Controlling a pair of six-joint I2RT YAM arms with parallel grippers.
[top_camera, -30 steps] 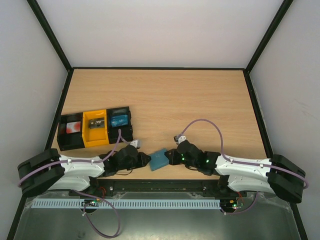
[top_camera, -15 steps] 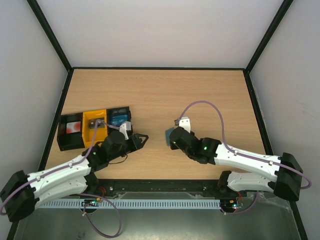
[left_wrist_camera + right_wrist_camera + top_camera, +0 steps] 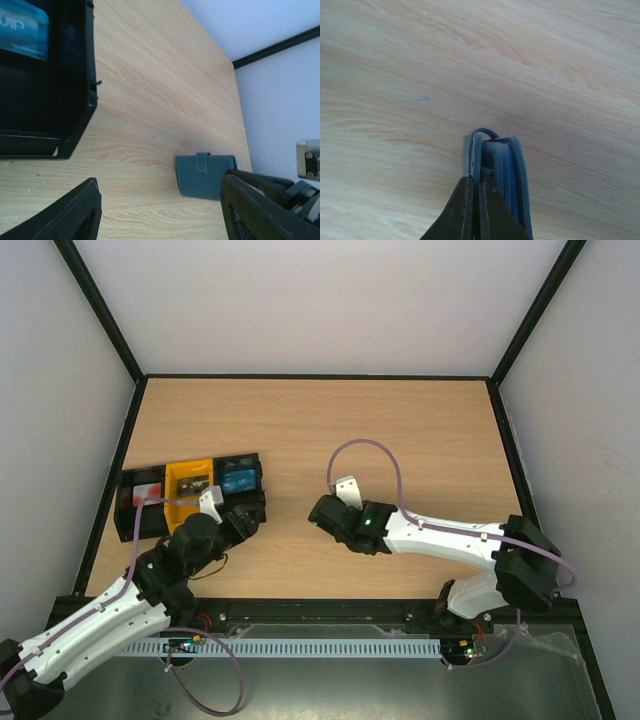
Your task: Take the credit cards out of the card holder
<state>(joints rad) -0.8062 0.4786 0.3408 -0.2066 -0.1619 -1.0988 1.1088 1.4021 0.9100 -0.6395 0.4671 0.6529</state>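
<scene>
The card holder [image 3: 502, 165] is folded, edge-on, and pinched along one edge by the right gripper [image 3: 476, 179], whose fingers are clamped tight on it. It is low over the wooden table [image 3: 400, 430], toward the front middle. Off to its left, the left gripper [image 3: 160, 181] hangs with fingers spread wide, holding nothing, just beside the black tray [image 3: 45, 100].

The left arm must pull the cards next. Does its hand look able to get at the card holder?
Probably yes: only bare table lies between the open left hand and the card holder, which the right hand pinches at one end.
</scene>
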